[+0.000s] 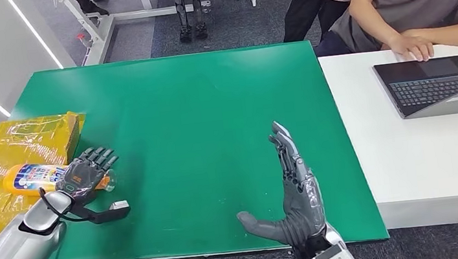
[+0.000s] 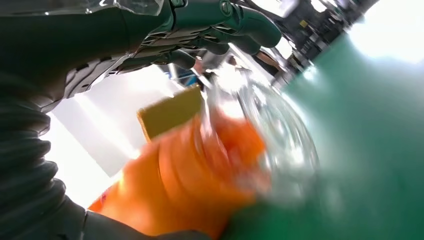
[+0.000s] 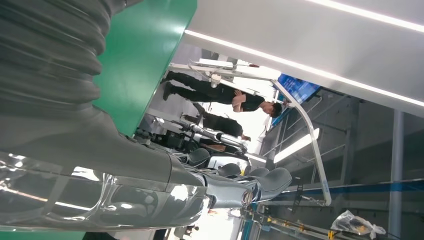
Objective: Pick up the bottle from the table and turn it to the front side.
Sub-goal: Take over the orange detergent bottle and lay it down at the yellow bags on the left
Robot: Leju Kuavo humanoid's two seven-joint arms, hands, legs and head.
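Note:
An orange bottle point(image 1: 29, 178) with a colourful label lies on its side at the green table's point(image 1: 198, 107) left edge, partly against a yellow-wrapped box. Its clear cap end point(image 1: 110, 181) points toward the table's middle. My left hand point(image 1: 85, 173) lies over the bottle's neck end with fingers stretched out and thumb below the palm. In the left wrist view the orange bottle point(image 2: 185, 185) and its clear cap point(image 2: 275, 135) are blurred just below my fingers point(image 2: 225, 20). My right hand point(image 1: 295, 193) is held high above the table's front, fingers straight, thumb out, holding nothing.
A yellow-wrapped box point(image 1: 13, 144) sits beside the table's left edge. To the right stands a white table point(image 1: 399, 162) with a laptop point(image 1: 442, 82), where a seated person rests a hand point(image 1: 414, 48). Another person stands behind. A metal frame point(image 1: 97, 27) is at the back.

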